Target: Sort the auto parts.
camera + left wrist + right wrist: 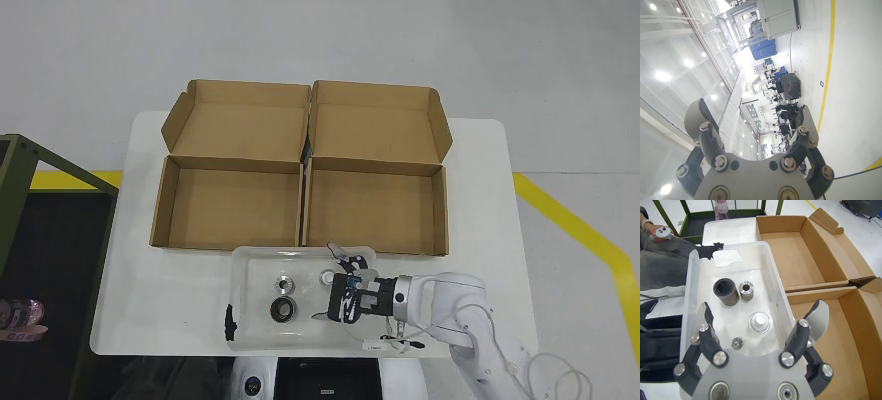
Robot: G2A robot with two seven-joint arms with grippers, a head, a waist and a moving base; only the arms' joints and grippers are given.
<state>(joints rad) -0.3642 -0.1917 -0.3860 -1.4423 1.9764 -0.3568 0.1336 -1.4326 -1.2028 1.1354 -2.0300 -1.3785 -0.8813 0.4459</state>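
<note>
While the auto parts [726, 293] sit in the clear bin [772, 256], the right hand [762, 307] hovers over them spread wide, likely choosing one for the cardboard boxes [797, 256]. The left hand [752, 109], also wide, points away.

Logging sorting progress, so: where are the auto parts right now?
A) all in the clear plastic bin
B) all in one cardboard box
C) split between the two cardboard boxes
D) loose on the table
A: the dark bearing, steel bushing, white cap and small nut all sit inside the clear bin.
</note>
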